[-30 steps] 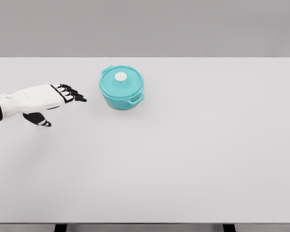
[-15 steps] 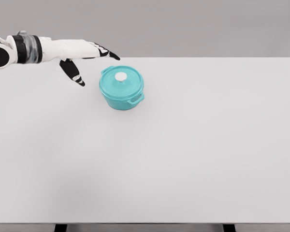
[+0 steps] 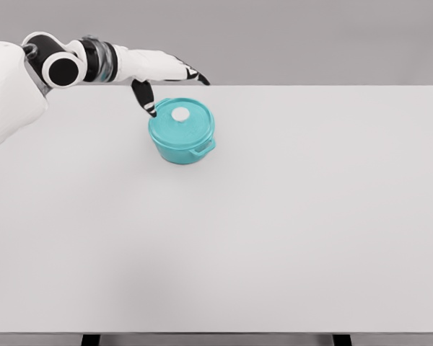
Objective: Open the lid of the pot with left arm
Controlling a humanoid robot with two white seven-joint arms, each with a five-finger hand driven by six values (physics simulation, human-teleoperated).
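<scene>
A teal pot (image 3: 182, 137) stands on the white table (image 3: 289, 216), left of middle toward the far edge. Its teal lid (image 3: 184, 120) sits on it, with a white knob (image 3: 180, 114) at the centre. My left hand (image 3: 169, 83) reaches in from the upper left and hovers just above and behind the pot's left side. Its fingers (image 3: 195, 76) are spread, the thumb (image 3: 146, 99) points down near the lid's left rim, and it holds nothing. My right arm is out of view.
The table's far edge runs just behind the pot. Two small handles stick out of the pot, one at the front right (image 3: 202, 150) and one at the back left.
My left arm has risen from the table's left side and swung right, so the hand now hovers over the pot's left rim. The pot and lid have not moved.
</scene>
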